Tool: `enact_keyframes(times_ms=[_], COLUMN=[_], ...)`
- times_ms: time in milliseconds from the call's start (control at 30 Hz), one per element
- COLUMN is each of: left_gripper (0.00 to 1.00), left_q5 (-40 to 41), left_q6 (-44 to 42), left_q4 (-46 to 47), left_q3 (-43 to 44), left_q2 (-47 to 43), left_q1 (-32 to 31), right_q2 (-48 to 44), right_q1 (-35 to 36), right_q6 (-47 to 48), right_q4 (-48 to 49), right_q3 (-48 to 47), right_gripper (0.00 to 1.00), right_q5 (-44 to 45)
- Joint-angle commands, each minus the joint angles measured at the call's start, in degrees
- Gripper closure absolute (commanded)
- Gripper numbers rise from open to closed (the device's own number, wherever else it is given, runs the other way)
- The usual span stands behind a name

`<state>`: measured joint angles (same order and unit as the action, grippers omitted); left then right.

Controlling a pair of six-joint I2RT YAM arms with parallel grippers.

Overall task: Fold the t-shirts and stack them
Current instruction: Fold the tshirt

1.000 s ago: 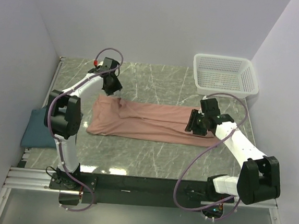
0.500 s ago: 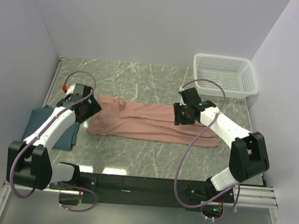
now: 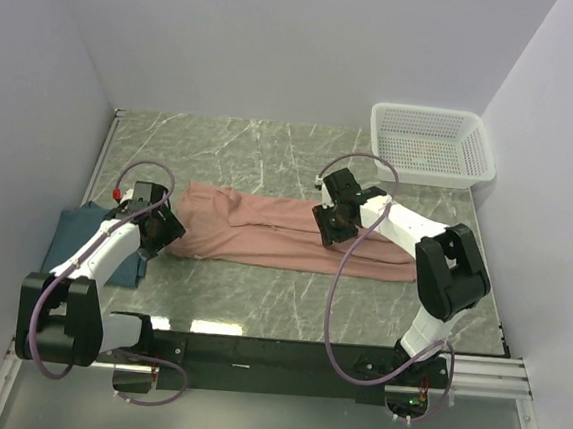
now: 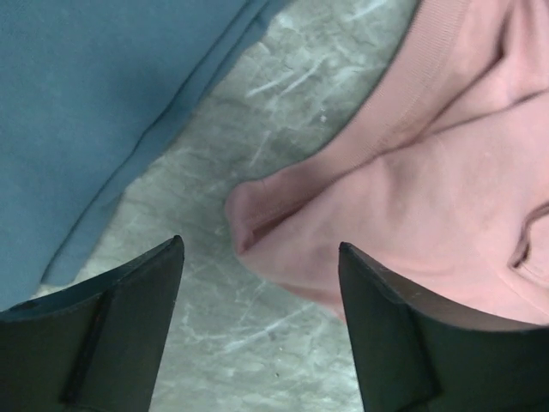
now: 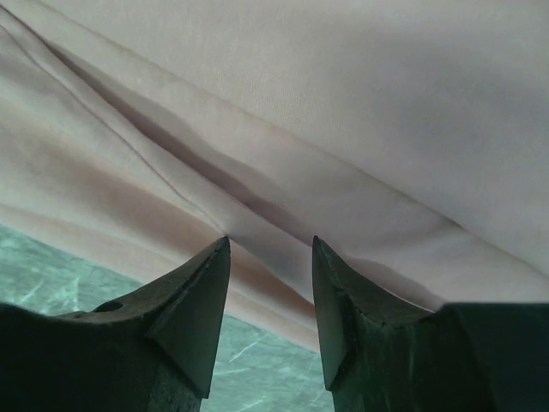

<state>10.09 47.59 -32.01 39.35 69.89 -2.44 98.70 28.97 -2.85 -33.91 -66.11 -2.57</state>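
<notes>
While the salmon-pink t-shirt (image 3: 285,236), seen from above, lies as a long, half-folded band on the surface (image 3: 272,153), the teal t-shirt (image 3: 68,241) sits, apparently folded, just off its left end. Further folding and stacking look undone.

Left wrist view: the left claw (image 4: 259,249) gapes wide and empty over the pink shirt's left corner.

Right wrist view: the right claw (image 5: 270,242), half open, straddles a pink crease, clamping nothing.

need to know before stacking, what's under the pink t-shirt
The salmon-pink t-shirt lies on the marble table, which shows all around it. The teal-blue t-shirt lies apart at its left end, not beneath. Anything under the cloth's middle is covered.
</notes>
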Motion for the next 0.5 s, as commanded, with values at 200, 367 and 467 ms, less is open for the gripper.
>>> enact_keyframes(times_ms=[200,367,467], left_gripper=[0.37,0.49,0.51], left_q5=[-1.6,-1.2,-0.2], left_q6=[-1.2,-1.5,-1.5], left_q4=[2.6,1.9,1.2], left_q3=[-0.2,0.3,0.5], left_q2=[4.0,6.3,7.3], left_q1=[1.9,2.0,2.1], right_q2=[4.3,6.8,7.6], right_q1=[0.2,0.1,0.0], right_q6=[4.8,4.1,3.9], right_q4=[-0.1,0.7,1.2], right_q3=[-3.6,-4.8,-6.1], right_gripper=[0.53,0.55,0.55], right_q5=[0.7,4.9,7.4])
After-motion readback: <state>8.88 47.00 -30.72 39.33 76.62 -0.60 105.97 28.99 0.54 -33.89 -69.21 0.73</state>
